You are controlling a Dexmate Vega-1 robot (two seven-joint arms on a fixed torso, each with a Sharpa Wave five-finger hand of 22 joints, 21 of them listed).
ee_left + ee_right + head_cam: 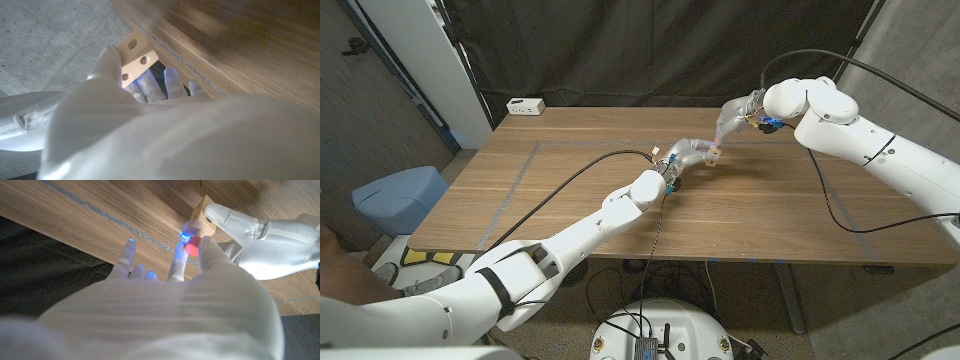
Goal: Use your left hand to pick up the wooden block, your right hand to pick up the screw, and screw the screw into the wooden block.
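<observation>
My left hand [693,151] holds the small pale wooden block [712,153] above the middle of the table. In the left wrist view the block [135,58] shows several round holes, with my fingers [150,85] wrapped around it. My right hand [738,113] comes in from the far right and pinches the red-headed screw [192,245] between thumb and a finger. The screw's threaded shaft sits at the face of the block [201,219]; how deep it goes in I cannot tell. The left hand [260,235] grips the block from the other side.
A white power strip [527,106] lies at the table's far left corner. Grey tape lines [520,172] mark a rectangle on the wooden table [570,215]. A blue bin [398,196] stands on the floor to the left. Black curtains hang behind the table.
</observation>
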